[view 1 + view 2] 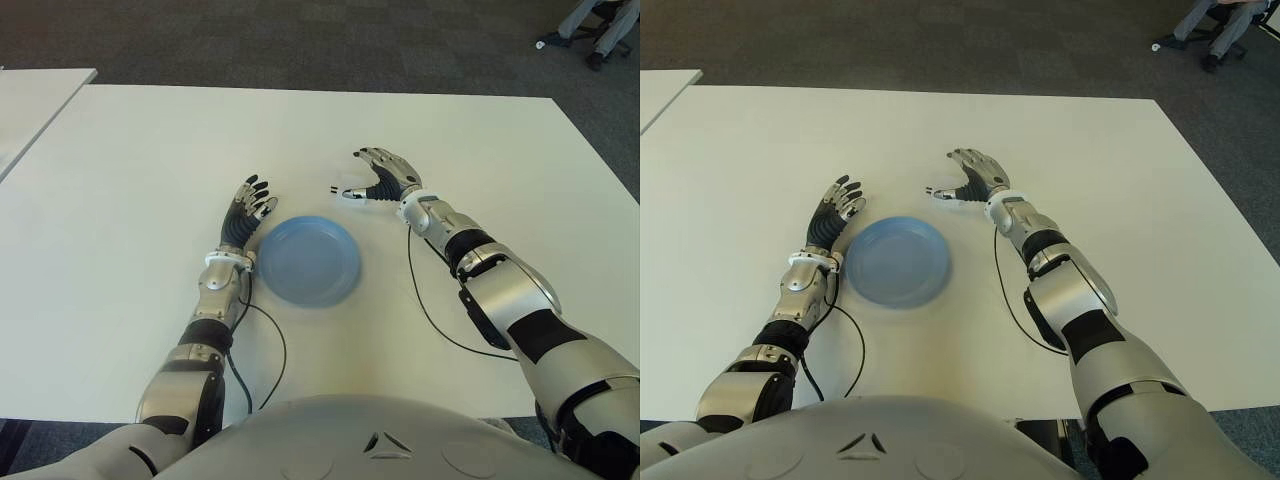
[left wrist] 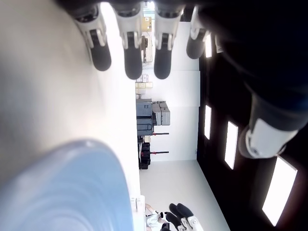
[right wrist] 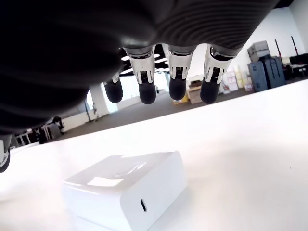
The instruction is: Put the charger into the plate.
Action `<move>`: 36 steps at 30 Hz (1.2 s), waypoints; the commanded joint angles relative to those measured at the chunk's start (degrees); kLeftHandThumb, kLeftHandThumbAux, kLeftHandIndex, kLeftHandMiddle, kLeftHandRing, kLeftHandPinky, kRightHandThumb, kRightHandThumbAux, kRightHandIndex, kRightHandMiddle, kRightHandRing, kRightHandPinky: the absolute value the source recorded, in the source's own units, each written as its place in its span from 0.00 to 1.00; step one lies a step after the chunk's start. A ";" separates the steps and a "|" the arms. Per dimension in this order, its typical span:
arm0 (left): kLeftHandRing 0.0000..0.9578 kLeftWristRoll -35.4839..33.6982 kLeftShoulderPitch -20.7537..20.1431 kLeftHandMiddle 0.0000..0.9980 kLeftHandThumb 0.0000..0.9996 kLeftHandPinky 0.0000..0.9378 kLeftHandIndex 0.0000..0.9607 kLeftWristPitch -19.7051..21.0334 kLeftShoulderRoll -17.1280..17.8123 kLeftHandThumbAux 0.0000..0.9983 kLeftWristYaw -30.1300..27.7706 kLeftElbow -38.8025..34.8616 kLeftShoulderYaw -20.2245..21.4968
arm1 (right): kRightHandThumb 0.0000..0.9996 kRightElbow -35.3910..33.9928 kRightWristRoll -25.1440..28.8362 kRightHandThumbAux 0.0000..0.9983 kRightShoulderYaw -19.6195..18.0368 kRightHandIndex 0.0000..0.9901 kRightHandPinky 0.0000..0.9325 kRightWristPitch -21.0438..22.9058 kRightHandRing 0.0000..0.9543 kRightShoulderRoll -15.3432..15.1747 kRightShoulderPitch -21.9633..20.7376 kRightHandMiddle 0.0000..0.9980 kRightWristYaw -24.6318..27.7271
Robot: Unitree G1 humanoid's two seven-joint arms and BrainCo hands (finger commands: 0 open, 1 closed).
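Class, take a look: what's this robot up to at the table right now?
The right hand hovers, fingers spread, over a small white charger lying on the white table, not yet gripping it. The blue plate holds nothing. The left hand shows open just left of the plate.

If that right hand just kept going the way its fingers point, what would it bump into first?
Probably the charger. The right hand is open with its fingers over the small white block on the table, beyond the plate. The eye views barely show the charger, so the exact line is uncertain.
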 commanded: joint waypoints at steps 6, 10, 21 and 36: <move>0.17 0.18 3.68 0.17 0.00 0.17 0.04 3.66 -0.55 0.56 -1.15 0.90 -0.91 | 0.31 0.97 1.16 0.32 -0.33 0.00 0.00 2.11 0.00 1.74 1.88 0.00 2.96; 0.17 0.24 4.15 0.17 0.00 0.17 0.04 3.95 -0.50 0.56 -1.34 0.00 -1.06 | 0.31 1.36 0.96 0.32 -0.01 0.00 0.00 2.83 0.00 2.37 2.48 0.00 5.31; 0.17 0.12 5.02 0.17 0.00 0.16 0.04 4.43 -0.36 0.56 -1.41 -1.61 -1.58 | 0.29 1.45 0.48 0.32 0.71 0.00 0.00 3.74 0.00 3.00 2.98 0.00 9.62; 0.17 -0.03 5.67 0.17 0.00 0.17 0.04 4.21 -0.10 0.55 -1.92 -2.50 -2.05 | 0.26 1.96 1.00 0.37 1.06 0.00 0.00 6.99 0.00 4.30 3.68 0.00 12.17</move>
